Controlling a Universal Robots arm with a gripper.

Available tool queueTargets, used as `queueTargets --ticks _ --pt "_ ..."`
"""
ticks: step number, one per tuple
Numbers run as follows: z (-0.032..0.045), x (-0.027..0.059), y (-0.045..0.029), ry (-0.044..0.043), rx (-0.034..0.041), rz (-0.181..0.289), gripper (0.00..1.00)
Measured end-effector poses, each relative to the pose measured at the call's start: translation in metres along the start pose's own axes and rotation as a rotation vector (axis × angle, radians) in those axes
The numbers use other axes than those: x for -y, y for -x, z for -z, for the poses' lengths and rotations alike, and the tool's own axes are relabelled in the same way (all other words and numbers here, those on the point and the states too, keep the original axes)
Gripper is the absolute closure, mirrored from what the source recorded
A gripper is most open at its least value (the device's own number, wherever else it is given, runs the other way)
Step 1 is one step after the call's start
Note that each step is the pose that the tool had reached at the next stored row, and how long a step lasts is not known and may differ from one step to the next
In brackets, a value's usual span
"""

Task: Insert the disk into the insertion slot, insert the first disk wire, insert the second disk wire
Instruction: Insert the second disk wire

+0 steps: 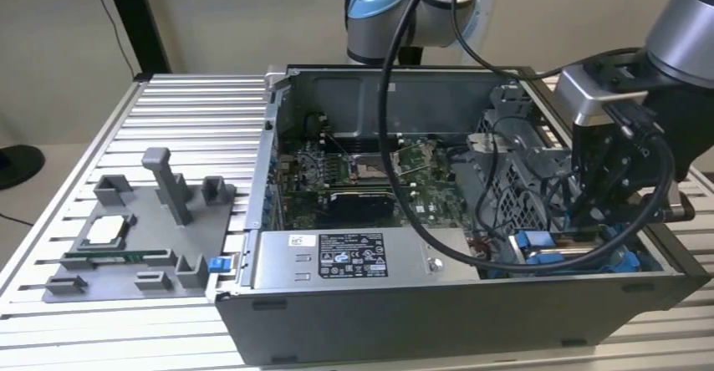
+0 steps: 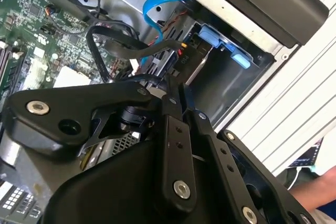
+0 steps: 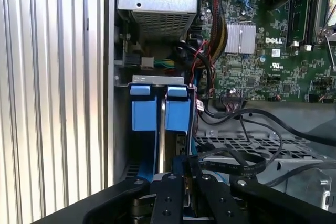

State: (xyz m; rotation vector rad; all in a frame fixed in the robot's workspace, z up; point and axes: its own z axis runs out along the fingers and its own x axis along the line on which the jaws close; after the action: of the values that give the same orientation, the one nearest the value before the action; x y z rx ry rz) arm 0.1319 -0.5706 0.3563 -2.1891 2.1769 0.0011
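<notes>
A: Where's the hand (image 3: pixel 188 174)?

B: I have it lowered over the grey metal slot with blue rails (image 3: pixel 157 108), at twelve o'clock in the first wrist view.

A: Fingers?

B: Together, apparently pinching a black flat cable (image 3: pixel 231 165); disk unseen.

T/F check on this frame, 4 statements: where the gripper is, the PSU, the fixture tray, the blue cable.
1. The gripper is down inside the computer case, at the exterior view's right. True.
2. The power-supply box lies outside the case on the table. False: it sits inside the case along the front wall.
3. The grey fixture tray rests on the slatted table, at the exterior view's left of the case. True.
4. The thin cable looping above the drive bay in the second wrist view is red. False: it is blue.
</notes>
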Motion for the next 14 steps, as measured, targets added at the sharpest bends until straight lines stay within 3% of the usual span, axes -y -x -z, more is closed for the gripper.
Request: queueTargets --ticks 14 --pt "-0.0064 0.0022 -0.0003 0.0 0.0 -0.001 1.0"
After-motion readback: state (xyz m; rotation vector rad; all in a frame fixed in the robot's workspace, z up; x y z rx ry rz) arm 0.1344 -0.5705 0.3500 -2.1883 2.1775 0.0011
